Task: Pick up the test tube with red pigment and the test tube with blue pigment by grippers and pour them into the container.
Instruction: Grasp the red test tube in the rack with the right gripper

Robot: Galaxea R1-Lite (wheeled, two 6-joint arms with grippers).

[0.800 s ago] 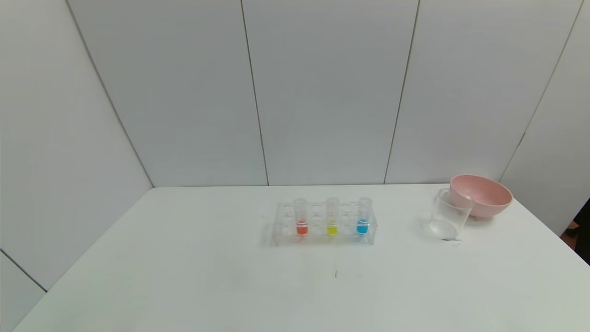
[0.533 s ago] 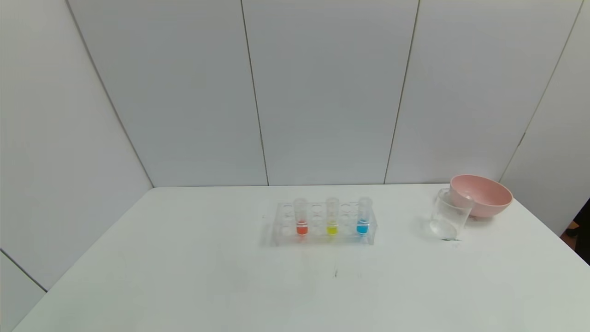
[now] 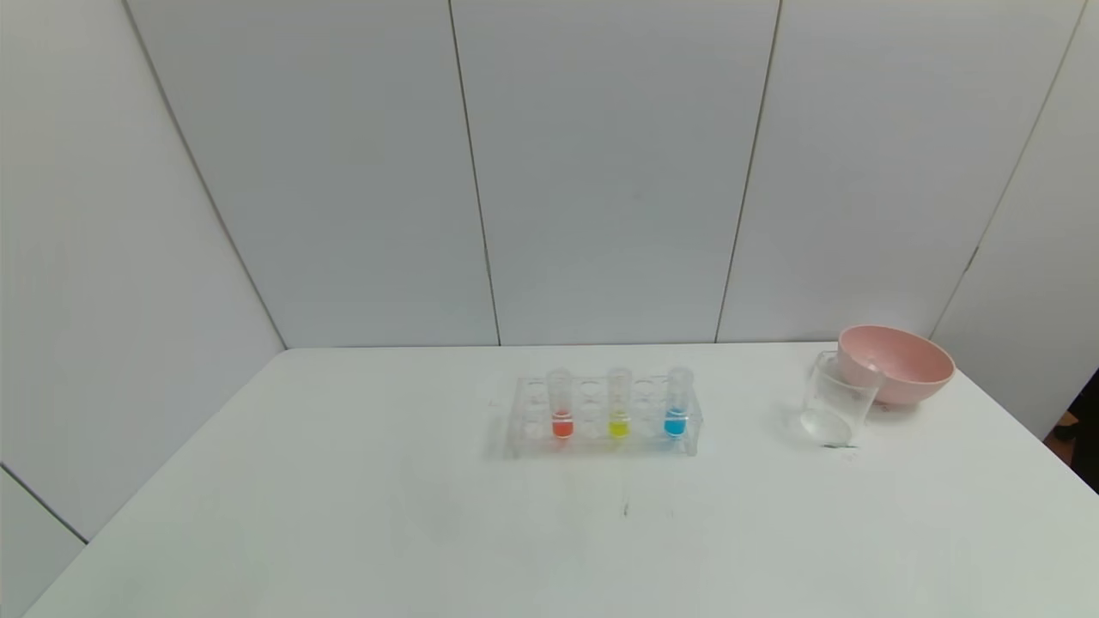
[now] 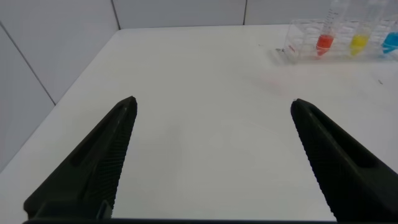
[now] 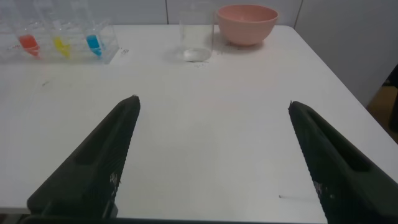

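- test tube with red pigment (image 3: 562,405) upright at left of clear rack (image 3: 601,442), mid tabletop (image 3: 343,515)
- test tube with blue pigment (image 3: 677,403) upright at rack's right end, yellow tube (image 3: 619,403) between them
- container (image 3: 837,402) upright, well right of rack, just in front of pink bowl (image 3: 897,362)
- left gripper (image 4: 211,109) fingers wide, holding nothing, over near-left tabletop
- right gripper (image 5: 212,107) fingers wide, holding nothing, near side, well short of container

- Left end effector (image 4: 211,106): fingers spread wide apart, holding nothing, hovering low above the desk (image 4: 199,143).
- Right end effector (image 5: 212,104): fingers likewise spread wide, empty, above the desk.
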